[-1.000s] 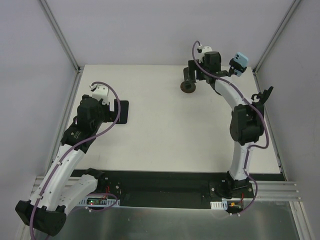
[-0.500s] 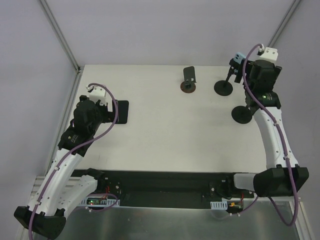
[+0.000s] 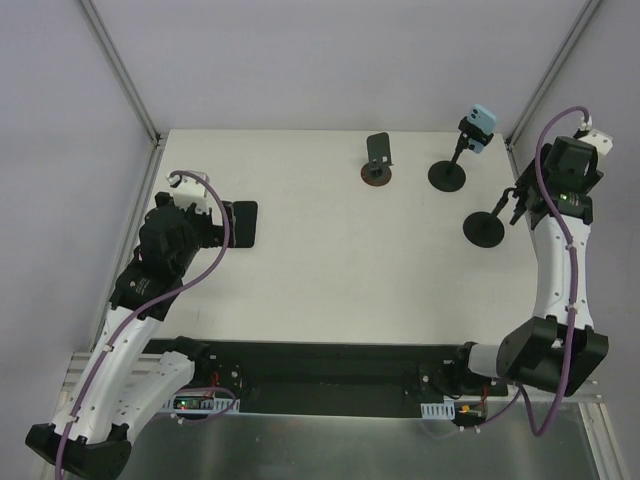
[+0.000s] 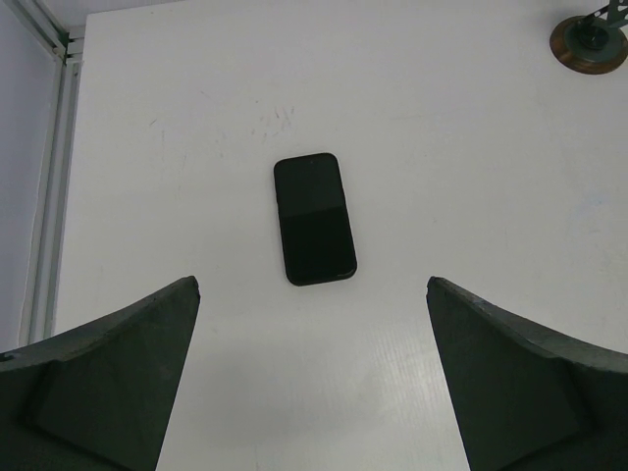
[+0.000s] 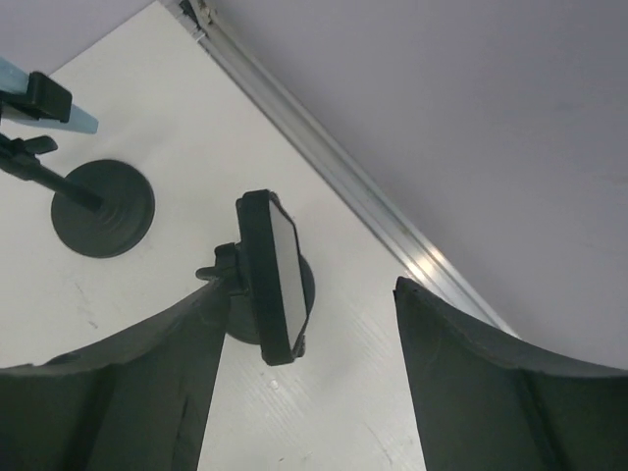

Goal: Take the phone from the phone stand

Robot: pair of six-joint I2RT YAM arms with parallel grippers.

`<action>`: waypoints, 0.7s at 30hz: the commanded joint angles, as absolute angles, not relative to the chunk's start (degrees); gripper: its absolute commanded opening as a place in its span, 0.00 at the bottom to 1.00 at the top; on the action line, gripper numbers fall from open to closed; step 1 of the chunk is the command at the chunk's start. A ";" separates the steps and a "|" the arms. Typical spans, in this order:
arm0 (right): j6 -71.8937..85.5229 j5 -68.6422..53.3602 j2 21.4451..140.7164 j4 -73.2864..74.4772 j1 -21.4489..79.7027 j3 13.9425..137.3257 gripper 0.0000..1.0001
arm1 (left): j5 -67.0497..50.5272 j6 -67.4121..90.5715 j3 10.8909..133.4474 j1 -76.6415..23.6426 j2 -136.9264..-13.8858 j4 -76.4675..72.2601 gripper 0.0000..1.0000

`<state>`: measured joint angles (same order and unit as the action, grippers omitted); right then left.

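The blue phone (image 5: 80, 119) runs off the right wrist view's left edge; the brown-based stand (image 4: 592, 41) is clipped by the left wrist view's corner

A dark phone (image 5: 273, 280) with a grey screen sits clamped upright in a black stand (image 3: 483, 229) with a round base, near the right edge of the tabletop (image 3: 330, 280).

phone (image 4: 314, 220): glossy, smooth | table (image 4: 442, 147): matt white, faintly scuffed
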<state>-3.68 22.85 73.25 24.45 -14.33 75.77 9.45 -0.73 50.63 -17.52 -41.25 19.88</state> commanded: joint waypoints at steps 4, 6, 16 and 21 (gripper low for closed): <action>1.32 12.83 76.81 25.84 -16.43 75.06 0.60 | 7.74 -0.09 50.27 -16.96 -39.55 18.28 0.99; 0.97 13.18 76.55 25.84 -16.61 74.71 0.50 | 7.73 -0.09 50.19 -16.96 -39.38 18.28 0.99; 0.35 14.93 71.99 26.28 -13.99 73.74 0.01 | 6.33 -0.18 50.10 -16.96 -39.20 18.19 0.99; -1.84 14.51 69.17 26.28 -8.01 74.97 0.01 | 4.66 -0.44 49.84 -16.88 -39.55 17.93 0.99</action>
<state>-1.28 15.77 74.37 29.69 -12.56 72.93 7.05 -0.71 50.59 -17.52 -39.68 19.90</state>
